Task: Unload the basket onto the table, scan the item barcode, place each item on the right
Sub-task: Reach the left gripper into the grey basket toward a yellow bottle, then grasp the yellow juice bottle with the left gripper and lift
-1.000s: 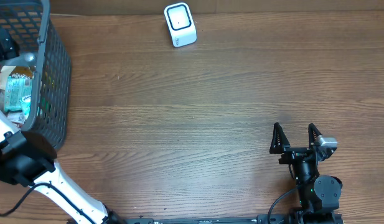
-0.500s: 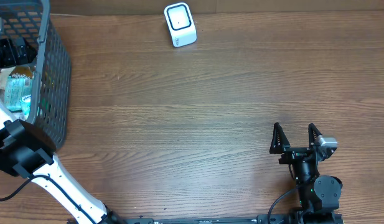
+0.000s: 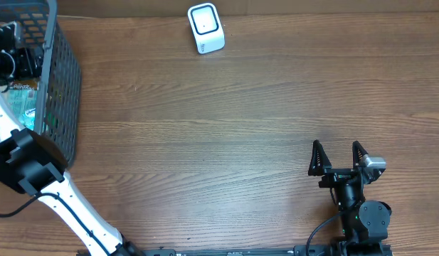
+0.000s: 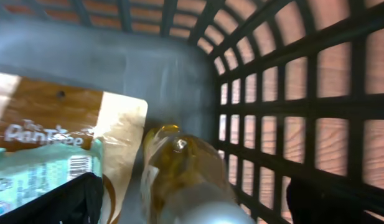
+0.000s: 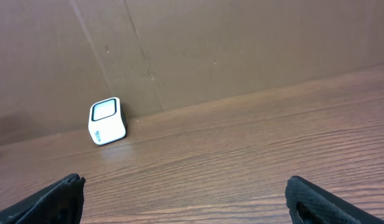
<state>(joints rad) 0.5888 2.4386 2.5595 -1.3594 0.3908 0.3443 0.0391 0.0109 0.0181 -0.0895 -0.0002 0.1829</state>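
- Right, my left gripper is down inside the basket. Its fingers are spread wide and have closed on nothing.
- In the left wrist view a clear, yellowish bottle lies between the two fingers, its rounded end pointing away from the gripper. The picture is blurred, so I cannot tell whether either finger touches it.
- Just to the gripper's left of the bottle, a brown and teal packet lies flat on the basket floor, its edge right up against the bottle.
- The basket's mesh wall rises close on this gripper's right and curves round ahead of it. That wall stands between the gripper and the open table.
- My right gripper hangs over bare wood, well apart from the basket. Its jaws are wide apart and hold nothing.
- The scanner, a small white box, stands far ahead of the right gripper and off to its left. It sits at the table's far edge, in front of a brown board.
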